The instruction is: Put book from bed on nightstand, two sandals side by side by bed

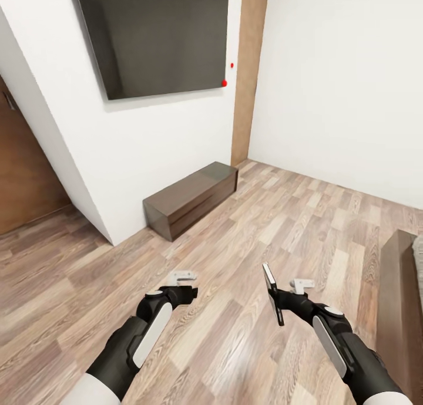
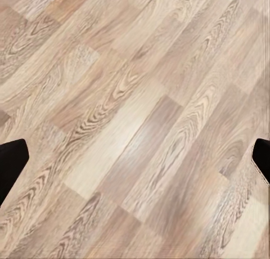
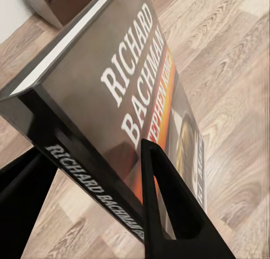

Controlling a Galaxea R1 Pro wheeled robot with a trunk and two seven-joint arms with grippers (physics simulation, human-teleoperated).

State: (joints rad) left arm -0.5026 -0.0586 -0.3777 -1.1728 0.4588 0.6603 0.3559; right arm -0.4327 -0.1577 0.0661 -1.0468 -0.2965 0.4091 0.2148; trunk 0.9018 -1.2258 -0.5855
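My right gripper (image 1: 281,302) is shut on the book (image 1: 270,293), which it holds upright and edge-on above the wood floor. The right wrist view shows the book's (image 3: 129,101) glossy grey cover with white lettering and an orange band, pinched between my black fingers (image 3: 169,214). My left gripper (image 1: 183,292) hangs open over bare floor, its fingertips (image 2: 8,163) wide apart with nothing between them. A corner of the bed (image 1: 396,299) shows at the right edge, with dark-brown frame and grey mattress. The sandals and the nightstand are out of view.
A long low brown bench (image 1: 191,199) stands against the white wall under a dark wall-mounted screen (image 1: 155,35). A brown door (image 1: 23,176) is at the far left. Pale plank floor (image 1: 282,217) stretches between the bench and the bed.
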